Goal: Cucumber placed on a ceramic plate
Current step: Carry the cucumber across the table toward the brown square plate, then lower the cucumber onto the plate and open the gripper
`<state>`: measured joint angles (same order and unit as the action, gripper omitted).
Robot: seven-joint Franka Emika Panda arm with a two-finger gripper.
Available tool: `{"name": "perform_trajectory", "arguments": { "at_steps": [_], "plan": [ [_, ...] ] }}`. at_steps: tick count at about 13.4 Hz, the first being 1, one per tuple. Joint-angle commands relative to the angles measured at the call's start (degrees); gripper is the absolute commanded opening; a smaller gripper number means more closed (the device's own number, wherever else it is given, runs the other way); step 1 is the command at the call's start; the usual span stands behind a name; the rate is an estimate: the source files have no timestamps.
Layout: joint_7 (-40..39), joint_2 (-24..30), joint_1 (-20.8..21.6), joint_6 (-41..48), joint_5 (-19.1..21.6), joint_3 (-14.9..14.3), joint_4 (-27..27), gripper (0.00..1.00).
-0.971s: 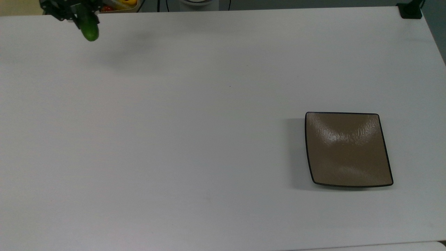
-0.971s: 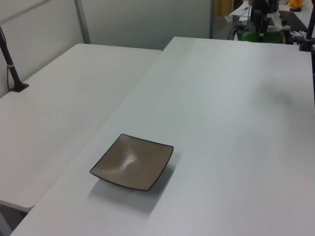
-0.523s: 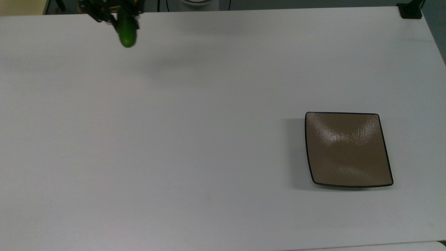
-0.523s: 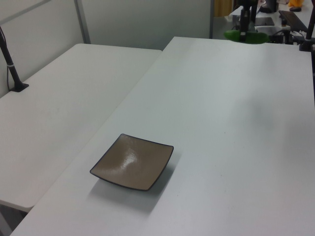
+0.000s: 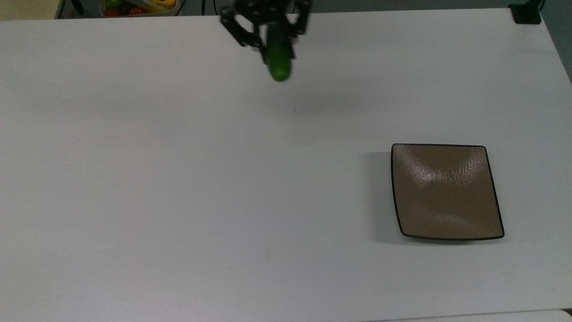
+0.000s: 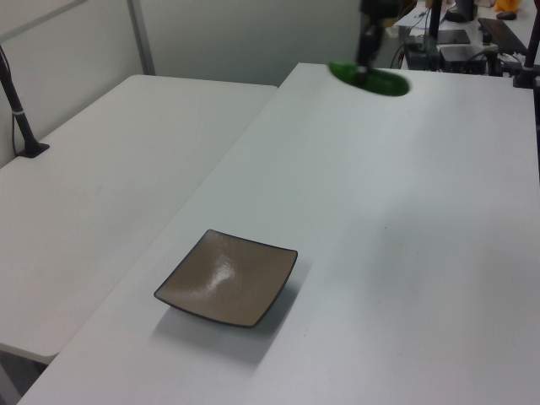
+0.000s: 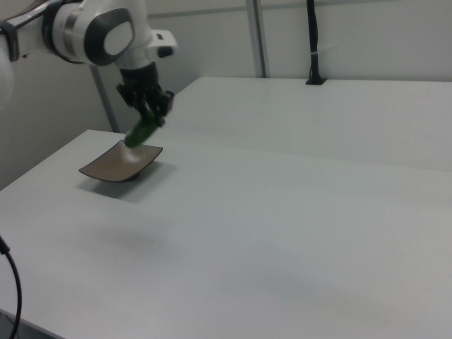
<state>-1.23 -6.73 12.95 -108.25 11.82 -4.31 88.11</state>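
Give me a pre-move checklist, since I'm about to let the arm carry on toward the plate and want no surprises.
1. Cucumber held in the pincer: ok.
2. Cucumber clear of the table, shadow below it: ok.
3. Ceramic plate bare: ok.
4. Table between cucumber and plate free of obstacles: ok.
5. Cucumber over the plate: not ok, it hangs well off toward the top view's upper left.
6. Grip firmness: cannot tell.

The top view looks straight down on the white tabletop [image 5: 178, 179], with the ceramic plate [image 5: 447, 192] in the lower right of the frame. The left view stands off one end, looking obliquely along the tabletop, the plate nearest (lower left of the frame). The right view looks low from the opposite end, the plate [image 7: 120, 164] far at the middle left.
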Motion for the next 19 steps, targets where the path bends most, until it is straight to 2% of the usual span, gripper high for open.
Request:
{"name": "perform_trajectory", "arguments": {
  "at_steps": [1,2,6,12,15,17,19],
  "plan": [
    [8.95,-4.95,0.50,-11.60,0.66,6.23,-1.71,0.14],
    [11.06,-6.70,2.15,-15.03,0.31,7.28,-1.80,0.14],
    [16.17,-13.56,8.40,-31.11,-0.22,7.56,-1.80,0.14],
    [16.44,-25.15,14.46,-49.49,-0.39,7.65,-3.37,0.15],
    [16.44,-32.19,15.79,-51.71,-0.74,7.65,-8.64,0.15],
    [16.44,-35.45,16.58,-54.94,-0.74,7.65,-10.15,0.15],
    [16.18,-37.74,17.11,-58.47,-0.74,7.65,-10.15,0.24]
  ]
}}
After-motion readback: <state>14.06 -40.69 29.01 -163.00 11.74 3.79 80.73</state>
